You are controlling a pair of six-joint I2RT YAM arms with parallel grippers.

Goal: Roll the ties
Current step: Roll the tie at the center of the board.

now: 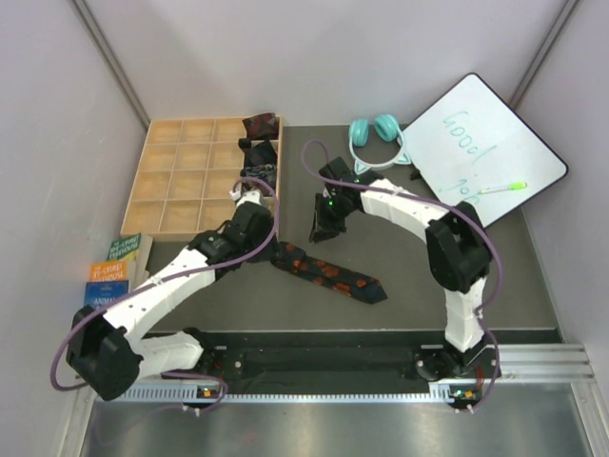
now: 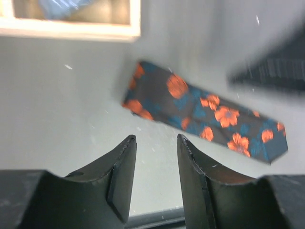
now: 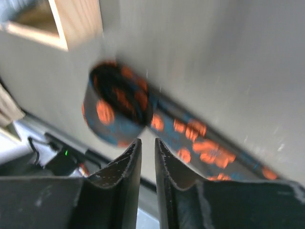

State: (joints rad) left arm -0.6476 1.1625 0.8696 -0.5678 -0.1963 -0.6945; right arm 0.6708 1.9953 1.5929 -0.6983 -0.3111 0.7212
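The patterned tie (image 1: 328,271), black with orange-red blotches, lies on the table (image 1: 428,286) as a long narrow strip. It is ahead of the left gripper (image 2: 156,140) and slightly to that claw's right, and directly ahead of the right gripper (image 3: 148,141). The left gripper's jaws are parted with nothing between them. The right gripper's jaws are drawn almost together, leaving a narrow slit with nothing in it. By its look the fabric is fairly thick, with some stiffness of its own. A coil will probably spring loose unless pinned, and the cloth is likely to slide on the smooth surface. The best hold is probably a pinch on the coiled end across its width, with the other claw pressing the flat run down just past the coil. The right wrist camera alone shows that one end is already turned into a loose open loop (image 3: 116,107). The loop stands just past that claw's fingertips, and the flat tail runs off to the claw's right. The left wrist camera shows that end only as a blunt edge, and in the overhead view it is too small to read. The overhead view shows the wooden tray (image 1: 181,186) beyond the left claw, holding three rolled ties (image 1: 259,150) in its right column. It also shows the teal headphones (image 1: 376,131) beyond the right claw.
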